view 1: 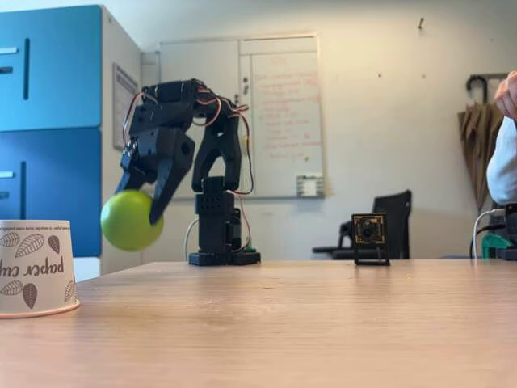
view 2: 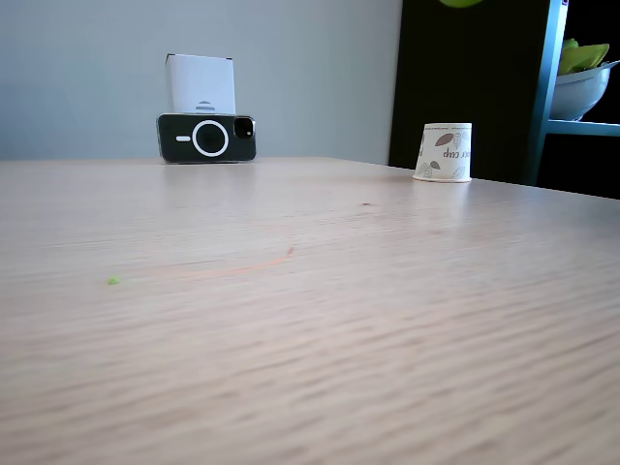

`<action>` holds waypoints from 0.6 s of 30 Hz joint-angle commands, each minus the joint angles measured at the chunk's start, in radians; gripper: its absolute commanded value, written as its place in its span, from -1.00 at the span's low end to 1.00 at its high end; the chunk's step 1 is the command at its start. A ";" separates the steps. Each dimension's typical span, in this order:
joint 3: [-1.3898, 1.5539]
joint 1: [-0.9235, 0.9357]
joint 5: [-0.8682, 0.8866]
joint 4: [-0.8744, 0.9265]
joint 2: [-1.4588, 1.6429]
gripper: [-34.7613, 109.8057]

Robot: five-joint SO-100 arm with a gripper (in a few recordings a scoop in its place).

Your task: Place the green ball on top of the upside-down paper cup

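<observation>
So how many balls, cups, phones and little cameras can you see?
Balls: 1, the green ball in the gripper
Cups: 1, the cup
Phones: 1, the phone
Cameras: 1, the camera
Total: 4

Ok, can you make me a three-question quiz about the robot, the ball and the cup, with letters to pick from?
1. Where is the green ball?
A. lying on the table
B. up in the air in the gripper
C. on top of the cup

2. What colour is the robot arm?
A. black
B. white
C. orange

3. How does the paper cup stand?
A. on its side
B. mouth up
C. upside down

Answers: 1 B, the fingers clamp it above the table. 2 A, all its parts look black. 3 C, its lettering is inverted and the wide rim sits on the table.
</observation>
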 commanded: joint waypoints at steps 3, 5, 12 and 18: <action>-0.199 0.014 -0.005 -0.012 -0.184 -0.17; -0.279 0.026 -0.005 -0.012 -0.264 -0.17; -0.403 0.051 -0.006 -0.041 -0.454 -0.17; -0.356 0.066 -0.014 -0.034 -0.522 -0.18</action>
